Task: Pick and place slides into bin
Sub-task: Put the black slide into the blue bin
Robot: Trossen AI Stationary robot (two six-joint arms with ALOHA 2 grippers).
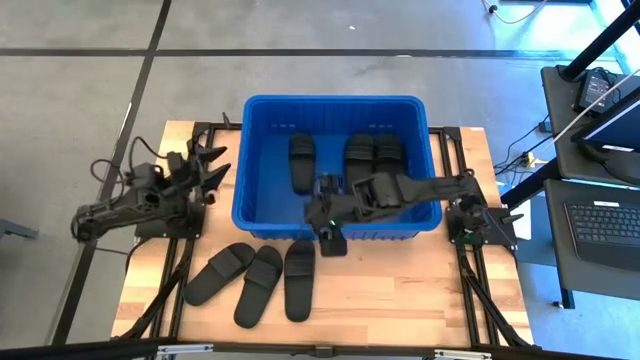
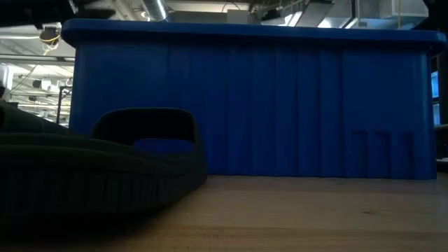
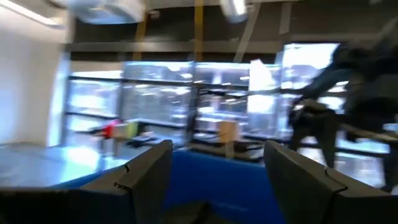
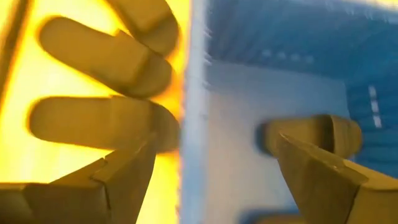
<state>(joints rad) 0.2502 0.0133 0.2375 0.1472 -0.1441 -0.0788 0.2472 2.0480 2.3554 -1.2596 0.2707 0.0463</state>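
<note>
Wooden planks form the surface (image 1: 400,290), set on a grey concrete floor (image 1: 80,100) crossed by dark lines; a desk with a laptop (image 1: 610,215) stands beyond the bin's right. No writing is legible. Centred is the blue bin (image 1: 262,190), holding three slides (image 1: 301,160); three more slides (image 1: 262,284) lie before it. Over the bin's front rim the right gripper (image 1: 330,240) hangs open and empty. Left of the bin the left gripper (image 1: 212,165) waits, open.

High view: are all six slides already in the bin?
No: three slides lie in the bin, and three more lie on the table in front.
</note>
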